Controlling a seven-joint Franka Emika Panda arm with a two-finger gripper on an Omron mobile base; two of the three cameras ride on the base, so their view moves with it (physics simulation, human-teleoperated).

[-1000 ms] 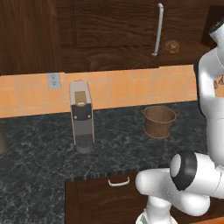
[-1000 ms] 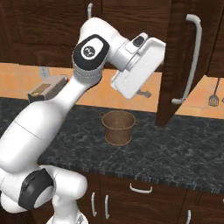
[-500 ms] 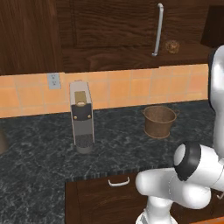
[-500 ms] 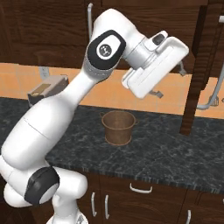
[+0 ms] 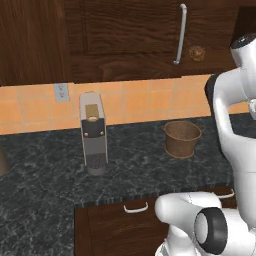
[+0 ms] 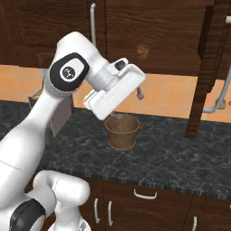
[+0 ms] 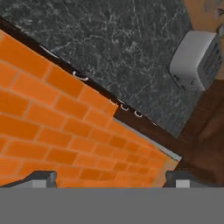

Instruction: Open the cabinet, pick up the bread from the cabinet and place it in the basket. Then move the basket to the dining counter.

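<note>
The dark wood cabinet has its right door swung wide open, seen edge-on. The bread, a small golden bun, lies on the cabinet's bottom shelf. Below it the woven basket stands upright on the dark granite worktop, with nothing in it that I can see. My gripper is open and holds nothing. It hangs in front of the tiled wall just above the basket, lower than the bread, and points downward. The dining counter is out of view.
A grey coffee machine stands on the worktop left of the basket, under a wall socket. The cabinet's left door is shut, with its bar handle. The hand view looks down on the coffee machine and an orange brick floor.
The cabinet door has swung further open to the right. My hand has come away from it, moving left and down to just above the basket. The jaws stay open.
</note>
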